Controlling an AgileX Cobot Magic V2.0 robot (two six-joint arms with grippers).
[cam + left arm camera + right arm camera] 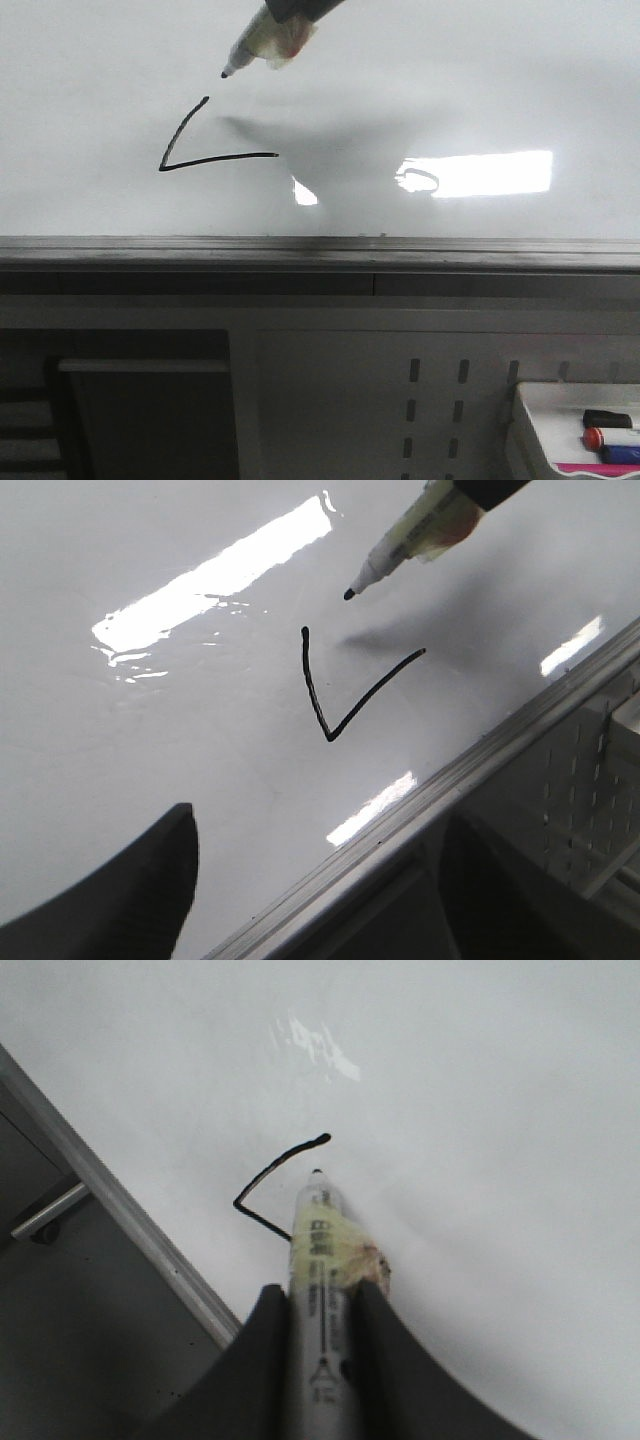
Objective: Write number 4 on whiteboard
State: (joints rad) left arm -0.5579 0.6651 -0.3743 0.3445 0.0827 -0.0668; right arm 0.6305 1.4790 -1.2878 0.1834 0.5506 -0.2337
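The whiteboard (480,90) is a glossy white board with a grey edge rail (320,250). On it is part of the number 4 (215,160): a slanted stroke and a horizontal bar, with no vertical stroke. My right gripper (318,1305) is shut on a white marker (318,1250) wrapped in yellowish tape. The marker (262,42) points down and to the left, its black tip just above the strokes and apparently a little off the board, its shadow apart from it. The strokes (312,690) and marker (400,545) also show in the left wrist view. My left gripper (320,900) is open and empty over the board's edge.
A bright rectangular glare (480,172) lies on the board right of the strokes. Below the rail is a grey perforated panel (430,400). A small white tray (540,420) with several markers stands at the lower right.
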